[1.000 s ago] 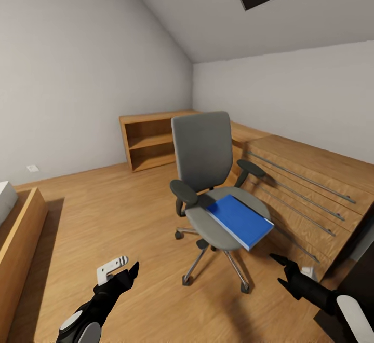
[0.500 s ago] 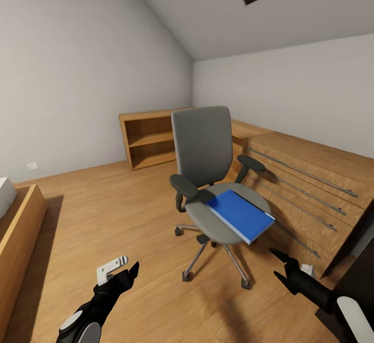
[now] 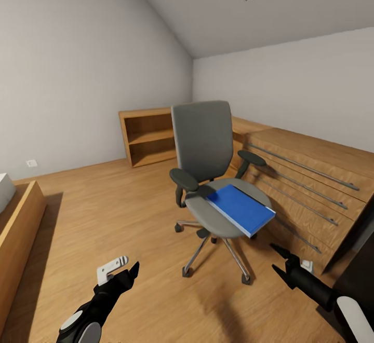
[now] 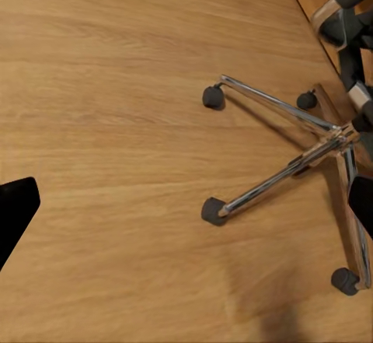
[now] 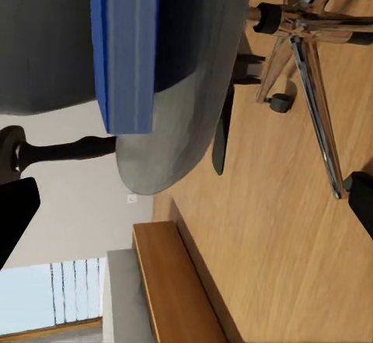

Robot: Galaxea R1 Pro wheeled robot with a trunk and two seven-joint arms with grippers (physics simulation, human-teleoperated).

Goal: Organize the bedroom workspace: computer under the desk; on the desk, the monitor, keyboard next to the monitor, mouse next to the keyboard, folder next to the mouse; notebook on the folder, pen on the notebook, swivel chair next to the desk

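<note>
Black arms point(image 3: 101, 301) with white cuffs, pointed black jaws.

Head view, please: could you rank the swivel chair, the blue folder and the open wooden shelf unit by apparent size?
1. swivel chair, largest.
2. wooden shelf unit, though it stands farther away, so its rank is unsure.
3. blue folder, smallest, lying on the seat.

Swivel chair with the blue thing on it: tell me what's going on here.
The robot faces the grey swivel chair, which stands on the wooden floor beside a wooden drawer chest. A blue folder lies flat on its seat, untouched. Both arms are held low in front: the left gripper and the right gripper are open and hold nothing, the right one nearer the chair.
</note>
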